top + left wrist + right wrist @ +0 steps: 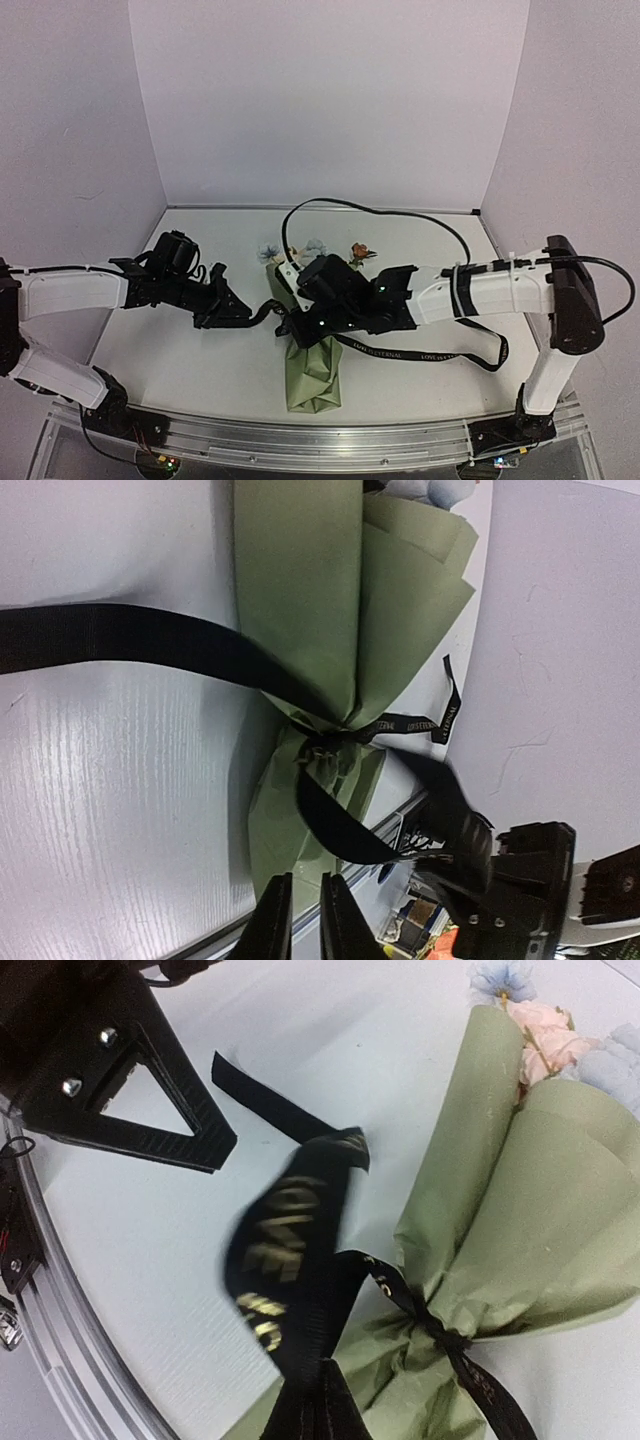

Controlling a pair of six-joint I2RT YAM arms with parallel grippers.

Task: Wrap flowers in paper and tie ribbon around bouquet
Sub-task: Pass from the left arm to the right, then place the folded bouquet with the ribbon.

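Bouquet (315, 372) one, ribbon (440, 357) one, knotted round it; right hand (315, 1415) pinching ribbon.

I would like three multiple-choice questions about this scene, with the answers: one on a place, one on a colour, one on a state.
1. Where does the ribbon go around the bouquet?
A. around the flower heads
B. around the pinched waist of the paper
C. nowhere, it lies apart

2. What colour is the paper?
A. olive green
B. red
C. white

3. How do the jaws of the right gripper stand?
A. wide open and empty
B. shut on a flower stem
C. shut on the ribbon

Answers:
1 B, the ribbon cinches where the paper narrows.
2 A, both wrist views show green folds.
3 C, the ribbon runs straight into them in the right wrist view.
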